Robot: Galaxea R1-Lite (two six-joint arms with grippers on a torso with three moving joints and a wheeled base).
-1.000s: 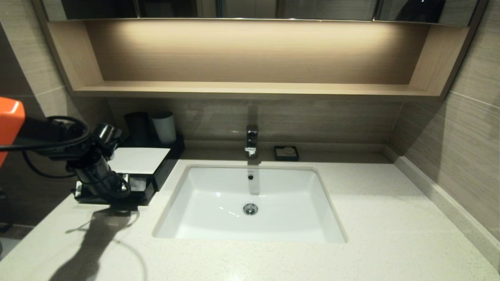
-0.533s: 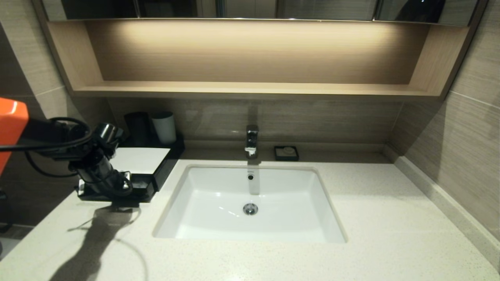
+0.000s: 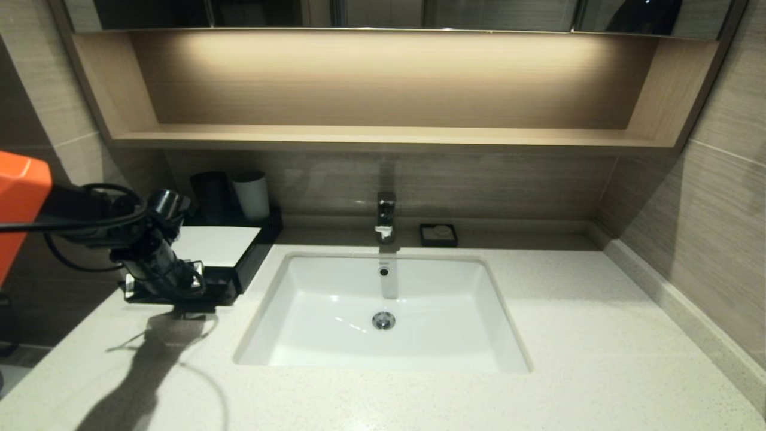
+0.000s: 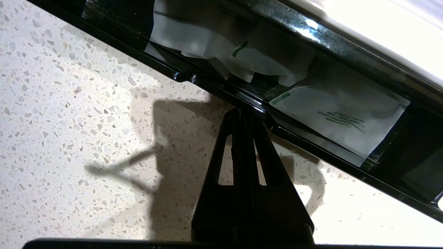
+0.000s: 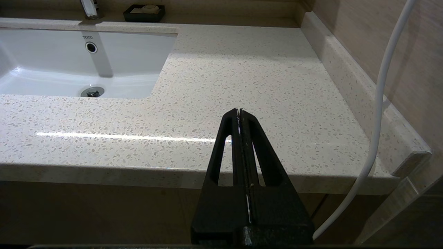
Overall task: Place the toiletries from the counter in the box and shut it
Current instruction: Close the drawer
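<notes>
- The box [image 3: 230, 254] sits at the back left of the counter [image 3: 574, 335], just left of the white sink [image 3: 335, 299].
- Its drawer [image 3: 218, 287] sticks out at the front, part way open.
- The left gripper [image 4: 241, 112] is right at the front edge of the drawer, with its two fingers pressed tight together and nothing between them.
- In the head view the dark left arm [image 3: 149, 251] covers most of the drawer, so what is inside stays hidden there.
- The left wrist view looks into the drawer: the toiletries [image 4: 339, 114] lie inside, as white and clear packets with green marks.
- That same view shows the gripper's dark shadow on the speckled stone.
- A black cup [image 3: 210, 193] and a white cup [image 3: 252, 195] stand on the back of the box.
- A tap [image 3: 386, 216] stands behind the sink, and a small black dish [image 3: 438, 234] sits just to its right.
- A long wooden shelf [image 3: 383, 136] runs across the wall above.
- The right gripper [image 5: 239, 114] shows only in its own wrist view, off the front edge of the counter, well apart from the box. Its fingers are pressed together and hold nothing.
- A white cable [image 5: 379, 103] hangs beside it.
</notes>
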